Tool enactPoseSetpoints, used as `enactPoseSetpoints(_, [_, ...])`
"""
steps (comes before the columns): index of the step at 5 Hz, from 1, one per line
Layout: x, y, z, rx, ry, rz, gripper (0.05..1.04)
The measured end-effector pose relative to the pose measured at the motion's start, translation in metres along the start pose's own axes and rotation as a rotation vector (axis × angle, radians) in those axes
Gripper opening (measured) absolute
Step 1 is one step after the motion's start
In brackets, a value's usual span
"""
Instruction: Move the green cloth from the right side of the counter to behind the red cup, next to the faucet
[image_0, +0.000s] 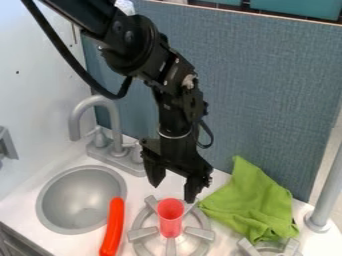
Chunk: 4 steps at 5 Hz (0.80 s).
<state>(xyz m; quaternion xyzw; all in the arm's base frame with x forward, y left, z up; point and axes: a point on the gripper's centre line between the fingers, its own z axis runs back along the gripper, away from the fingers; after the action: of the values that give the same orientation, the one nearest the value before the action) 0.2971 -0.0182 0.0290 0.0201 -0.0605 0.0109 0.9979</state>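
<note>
I have the gripper (175, 184), fingers apart, near the red cup (171, 220) upright on the left burner (200, 233); reads as lining-up, next move likely calling for centring before descent.

The white worktop (19, 211) carries a sink (79, 201) and tap (115, 120) left, red sausage (113, 227), grey burner (142, 234) and green cloth (250, 202) right.

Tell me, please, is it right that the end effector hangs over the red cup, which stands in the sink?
Not quite: in the camera view, the red cup stands on the stove burner, not in the sink; the end effector does hang over it.
</note>
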Motion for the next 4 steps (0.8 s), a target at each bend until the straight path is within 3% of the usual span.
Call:
enactPoseSetpoints(1, [-0.002,-0.001,-0.007,-0.004,0.018,-0.006,1.001])
enactPoseSetpoints(2, [0.028,-0.015,-0.024,-0.071,-0.056,-0.092,1.001])
enactPoseSetpoints(3, [0.06,-0.028,-0.038,-0.121,-0.089,-0.185,1.001])
enactPoseSetpoints(4, [0.081,-0.041,-0.068,-0.176,-0.048,-0.282,1.001])
